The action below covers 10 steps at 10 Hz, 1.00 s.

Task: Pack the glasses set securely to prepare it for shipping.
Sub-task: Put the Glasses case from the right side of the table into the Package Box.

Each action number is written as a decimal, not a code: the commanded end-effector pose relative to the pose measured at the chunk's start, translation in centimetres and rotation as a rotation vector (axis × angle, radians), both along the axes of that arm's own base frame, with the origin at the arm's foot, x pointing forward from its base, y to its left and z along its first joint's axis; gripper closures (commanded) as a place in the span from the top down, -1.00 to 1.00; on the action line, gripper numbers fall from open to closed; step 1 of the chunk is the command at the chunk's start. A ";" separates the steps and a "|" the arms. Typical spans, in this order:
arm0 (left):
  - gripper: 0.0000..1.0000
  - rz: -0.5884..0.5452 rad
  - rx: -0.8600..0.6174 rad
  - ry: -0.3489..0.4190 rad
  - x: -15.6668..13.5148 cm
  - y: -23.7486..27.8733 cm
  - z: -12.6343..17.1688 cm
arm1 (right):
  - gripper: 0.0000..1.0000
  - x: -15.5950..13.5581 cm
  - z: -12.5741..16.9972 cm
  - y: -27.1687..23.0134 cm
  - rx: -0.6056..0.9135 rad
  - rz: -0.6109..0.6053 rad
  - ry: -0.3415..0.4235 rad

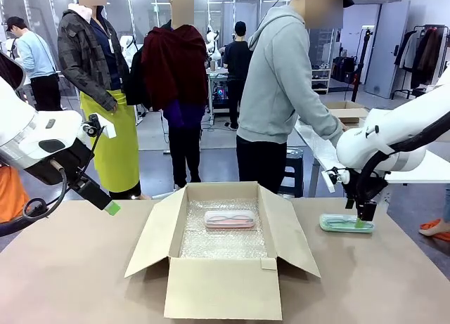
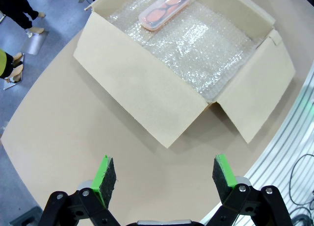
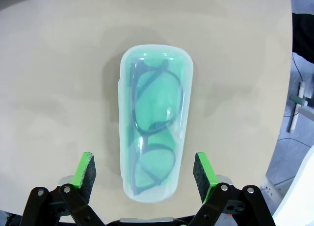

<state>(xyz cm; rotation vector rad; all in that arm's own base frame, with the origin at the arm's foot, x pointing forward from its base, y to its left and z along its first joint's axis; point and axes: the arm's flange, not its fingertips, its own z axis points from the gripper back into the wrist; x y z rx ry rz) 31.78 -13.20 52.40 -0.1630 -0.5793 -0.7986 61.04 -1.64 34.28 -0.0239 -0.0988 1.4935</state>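
The pale pink glasses case (image 1: 230, 219) (image 2: 164, 9) lies on bubble wrap inside the open cardboard box (image 1: 158, 236) (image 2: 142, 96). The mint green case (image 1: 337, 223) (image 3: 154, 120) lies flat on the table to the right of the box, dark-framed glasses visible through its translucent top. My right gripper (image 1: 365, 218) (image 3: 145, 173) hangs open just over the case's near end, one green pad on each side of it, not touching. My left gripper (image 2: 164, 175) is open and empty above the bare table left of the box; one of its fingertips (image 1: 111, 208) shows in the front view.
The box's four flaps are spread outward; its front flap (image 1: 221, 289) reaches toward the table's near edge. A person in a grey hoodie (image 1: 285, 92) stands beyond the far edge, turned toward another table. Bare tabletop (image 1: 63, 268) lies to the left of the box.
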 end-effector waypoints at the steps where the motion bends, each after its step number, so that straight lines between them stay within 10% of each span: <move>1: 1.00 -0.003 -0.006 0.001 0.0 0.2 0.0 | 1.00 -0.4 -1.1 0.1 0.037 0.037 -0.016; 7: 1.00 -0.003 -0.006 0.001 0.0 0.2 0.0 | 1.00 0.1 -3.3 0.3 0.028 0.034 -0.005; 10: 1.00 -0.003 -0.006 0.001 0.0 0.2 0.0 | 0.51 0.0 -3.0 0.4 0.019 0.031 -0.009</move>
